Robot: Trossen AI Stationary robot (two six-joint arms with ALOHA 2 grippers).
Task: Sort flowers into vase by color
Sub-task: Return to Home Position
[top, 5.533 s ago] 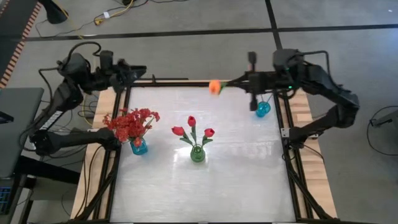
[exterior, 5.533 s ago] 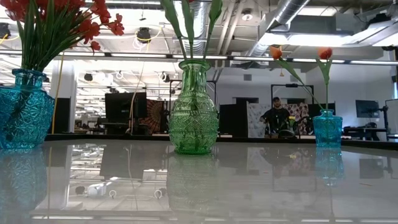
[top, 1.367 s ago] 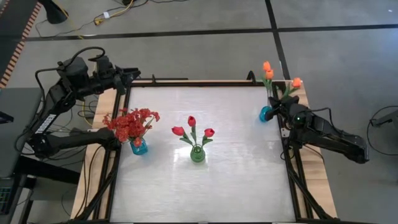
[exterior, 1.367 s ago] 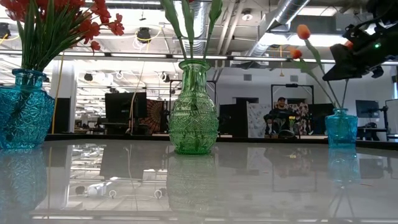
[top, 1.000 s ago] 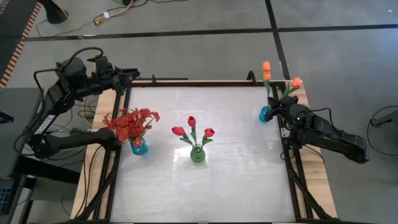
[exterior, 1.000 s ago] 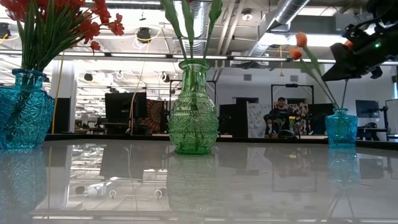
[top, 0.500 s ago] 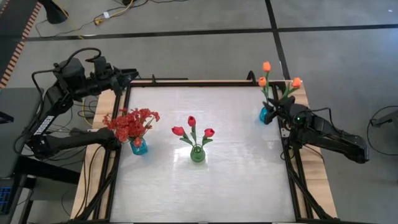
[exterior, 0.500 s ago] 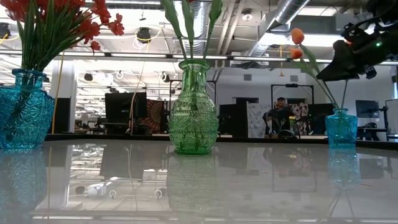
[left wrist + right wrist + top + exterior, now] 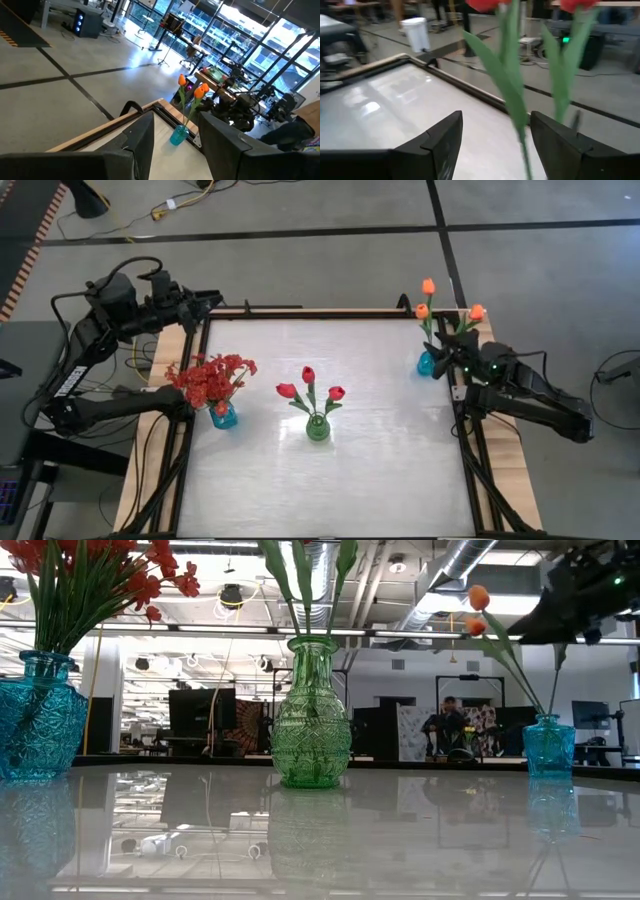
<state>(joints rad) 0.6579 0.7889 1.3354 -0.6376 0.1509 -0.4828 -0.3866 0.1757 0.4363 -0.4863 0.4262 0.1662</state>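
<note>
No text, label, brand, number or sign can be read; the green vase [image 9: 311, 715] and the near blue vase [image 9: 37, 720] bear only moulded glass patterns, and the dark screen [image 9: 190, 710] in the room behind is too small to tell

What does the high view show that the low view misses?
High only: the left gripper at a left-side corner of the table, the red tulip blooms, all three orange tulips. Low only: the room behind, with a person; just two orange blooms show there. Both: the green patterned glass vase, the left blue glass vase with the bushy red spray, the right blue glass vase, and the open right gripper beside it.
</note>
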